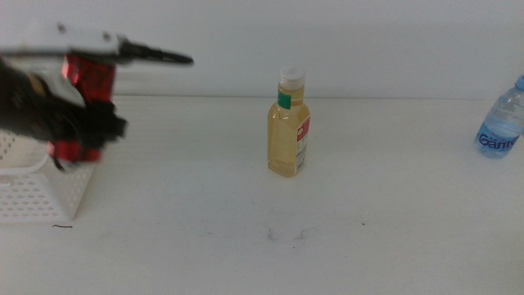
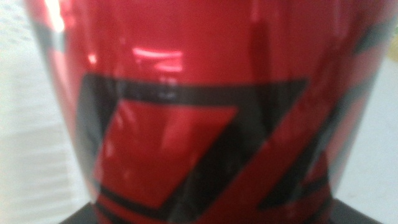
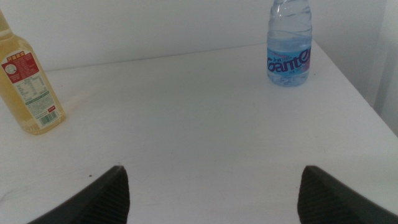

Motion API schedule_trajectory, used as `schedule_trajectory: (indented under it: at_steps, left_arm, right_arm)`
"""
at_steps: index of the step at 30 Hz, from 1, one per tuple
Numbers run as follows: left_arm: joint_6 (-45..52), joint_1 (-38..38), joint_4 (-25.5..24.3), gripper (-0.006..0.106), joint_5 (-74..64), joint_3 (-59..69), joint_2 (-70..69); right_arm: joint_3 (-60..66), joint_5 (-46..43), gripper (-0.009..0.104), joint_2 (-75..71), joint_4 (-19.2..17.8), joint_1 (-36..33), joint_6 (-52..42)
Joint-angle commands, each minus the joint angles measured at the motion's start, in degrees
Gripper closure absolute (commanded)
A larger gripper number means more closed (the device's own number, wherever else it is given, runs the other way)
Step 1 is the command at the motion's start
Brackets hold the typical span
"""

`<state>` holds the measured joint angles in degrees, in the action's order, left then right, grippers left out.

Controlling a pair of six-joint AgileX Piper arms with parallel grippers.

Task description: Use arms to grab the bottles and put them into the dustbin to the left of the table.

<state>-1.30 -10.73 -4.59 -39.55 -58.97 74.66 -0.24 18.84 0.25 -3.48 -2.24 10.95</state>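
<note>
The red can is held upright — long axis vertical — in the closed left gripper, directly above the near-right corner of the white dustbin at the table's left edge, so the release lies straight down and slightly left. The right gripper waits with jaws wide apart and empty, the yellow bottle and the water bottle standing beyond it. Counted: one can, two bottles, one dustbin — the water bottle lies far right, nearer the right arm.

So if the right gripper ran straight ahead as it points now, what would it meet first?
Probably nothing: the open right gripper faces bare white tabletop, between the yellow-liquid bottle and the clear blue-labelled water bottle. Depth is uncertain.
</note>
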Motion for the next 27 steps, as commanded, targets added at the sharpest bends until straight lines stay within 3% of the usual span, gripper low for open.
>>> schedule_trajectory:
  at_steps: [1,6,10,27]
  left_arm:
    - [4.9,3.2,-1.2,0.102,-7.8,-7.9,0.7]
    - [17.1,16.7,5.4,0.102,-20.3,-24.5,10.2]
    - [21.3,23.2,9.2,0.102,-22.8,-32.2,19.5]
    - [20.8,25.6,5.4,0.098,-14.8,-34.3,38.7]
  right_arm:
    - [0.2,-0.8,0.009,-0.3,-0.3,0.3,-0.2]
    - [0.2,-0.8,0.009,-0.3,-0.3,0.3,-0.2]
    - [0.2,-0.8,0.009,-0.3,-0.3,0.3,-0.2]
    - [0.2,-0.8,0.009,-0.3,-0.3,0.3,-0.2]
